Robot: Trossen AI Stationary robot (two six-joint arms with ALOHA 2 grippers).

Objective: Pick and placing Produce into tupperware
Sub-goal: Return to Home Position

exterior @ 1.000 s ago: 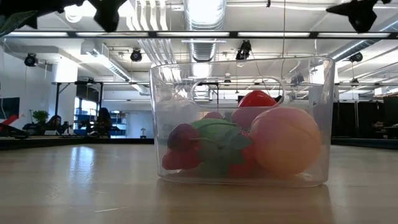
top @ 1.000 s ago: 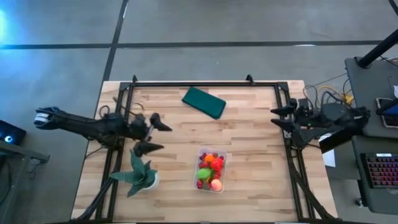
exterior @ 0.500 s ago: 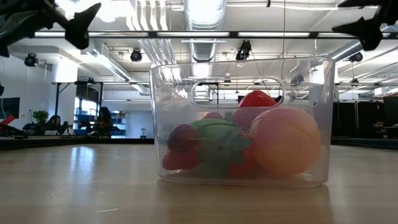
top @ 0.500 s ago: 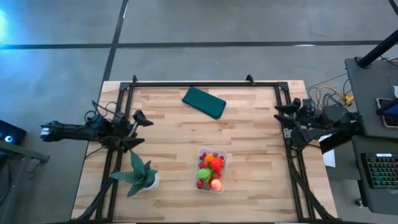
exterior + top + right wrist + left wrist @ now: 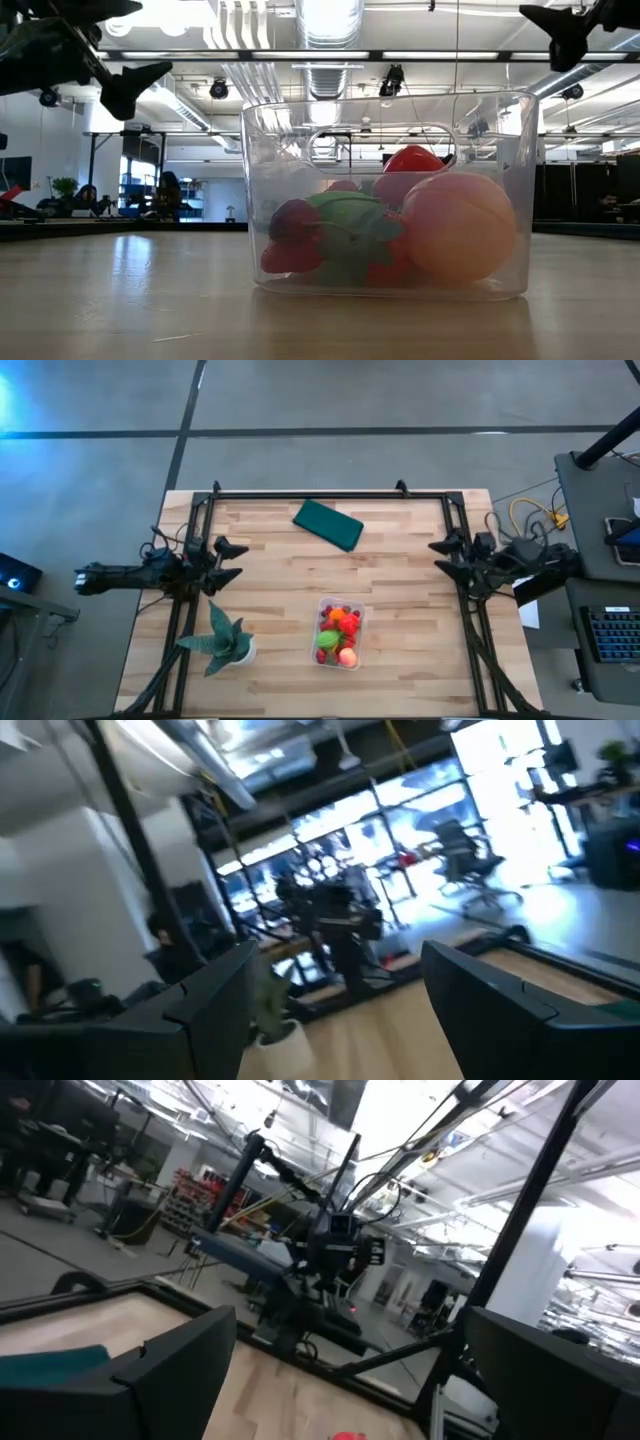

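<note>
The clear tupperware (image 5: 361, 612) stands on the wooden table's near middle, and the low view shows its wall (image 5: 262, 150) close up. The produce (image 5: 338, 635) lies inside it: a peach ball (image 5: 458, 225), a green piece (image 5: 350, 225), dark red berries (image 5: 290, 240) and a red piece (image 5: 412, 158). My left gripper (image 5: 238, 560) hovers open at the table's left edge, well left of the box. My right gripper (image 5: 437, 556) hovers open at the right edge. Both show high up in the low view, left (image 5: 125, 75) and right (image 5: 560, 25), with nothing between their fingers.
A flat dark green rectangle (image 5: 328, 524) lies near the far middle. A spiky green potted plant (image 5: 222, 642) stands at the near left, below my left gripper in the high view. A black frame (image 5: 320, 494) runs along the table's far, left and right edges.
My left gripper has drawn back from over the table toward the left edge, away from the plant, and has sunk lower; it stays open. My right gripper has shifted slightly at the right edge and stays open. The tupperware and produce have not moved.
</note>
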